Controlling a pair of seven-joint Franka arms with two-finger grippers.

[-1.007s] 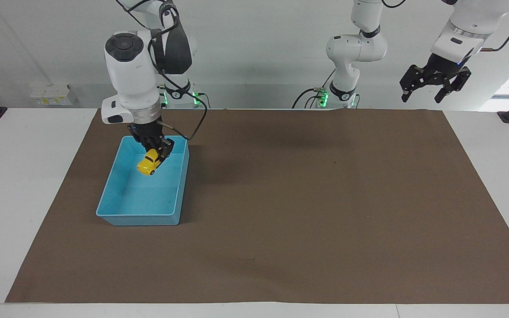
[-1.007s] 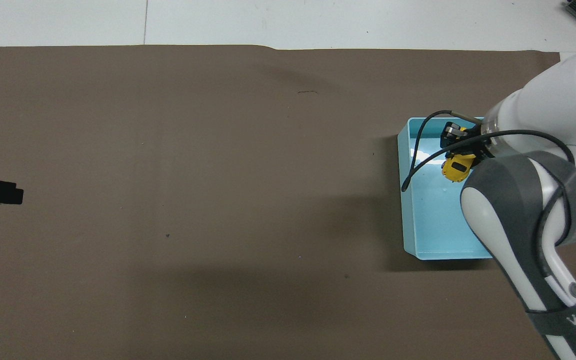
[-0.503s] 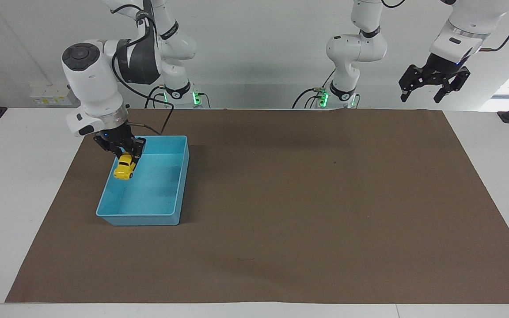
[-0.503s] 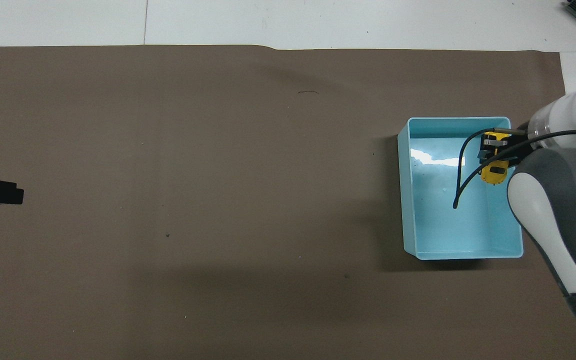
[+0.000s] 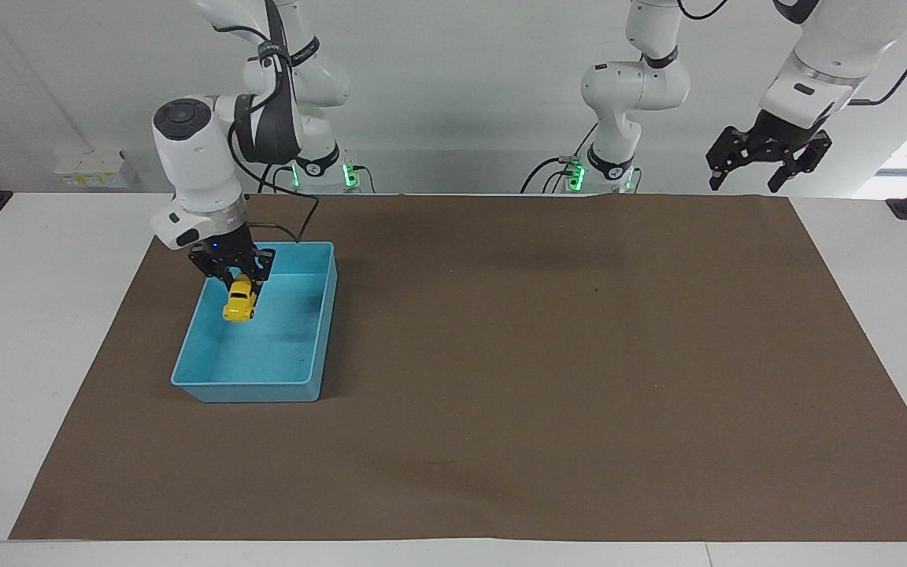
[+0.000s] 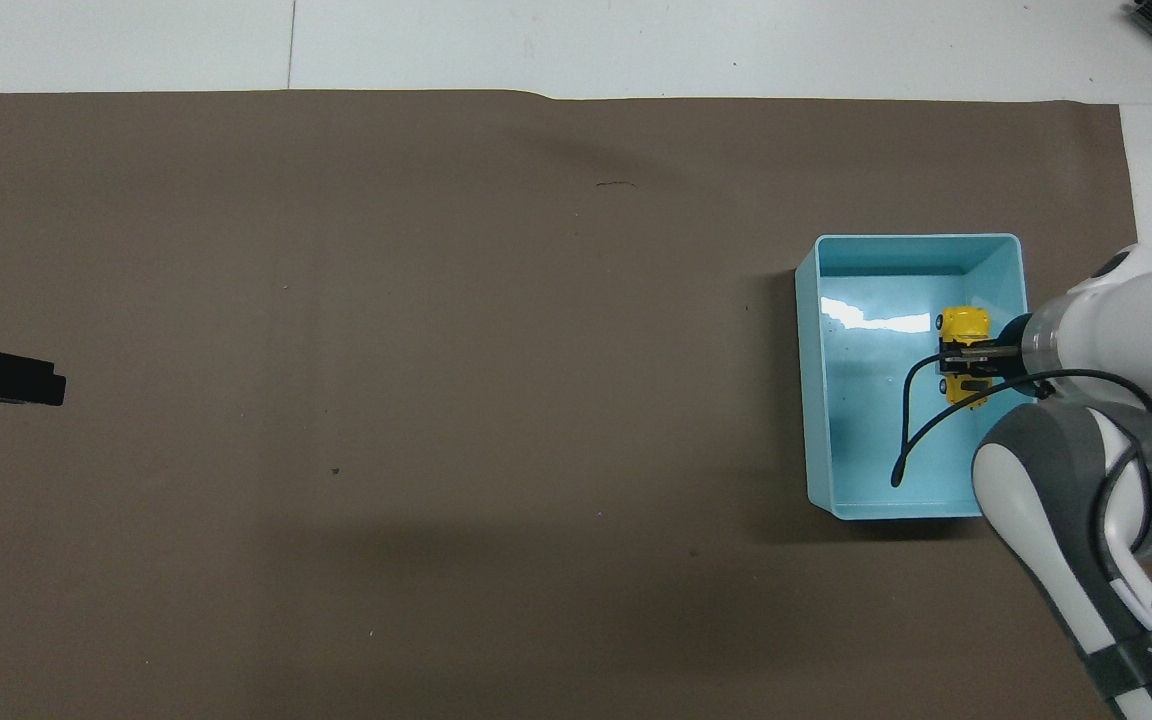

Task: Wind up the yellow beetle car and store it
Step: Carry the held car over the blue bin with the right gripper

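My right gripper (image 5: 239, 277) is clamped on the yellow beetle car (image 5: 240, 301), which hangs roughly level from my fingers over the inside of the light blue bin (image 5: 323, 315), toward the wall at the right arm's end of the table and above the half of the bin nearer to me. In the overhead view the car (image 6: 963, 362) sits inside the bin's outline, close to that wall (image 6: 1021, 285). Whether its wheels are touching the floor, I cannot tell.

My left gripper (image 5: 768, 161) waits with its fingers spread, raised above the mat's (image 5: 579, 354) edge at the left arm's end.

The risks, as I judge them: if I let go from this height, the car could land unevenly and tip onto its roof or side. If its spring is wound, the wheels may spin on landing and drive it against a wall. The cable (image 5: 296, 224) looping off my wrist hangs over the bin and could snag its rim as I pull away.
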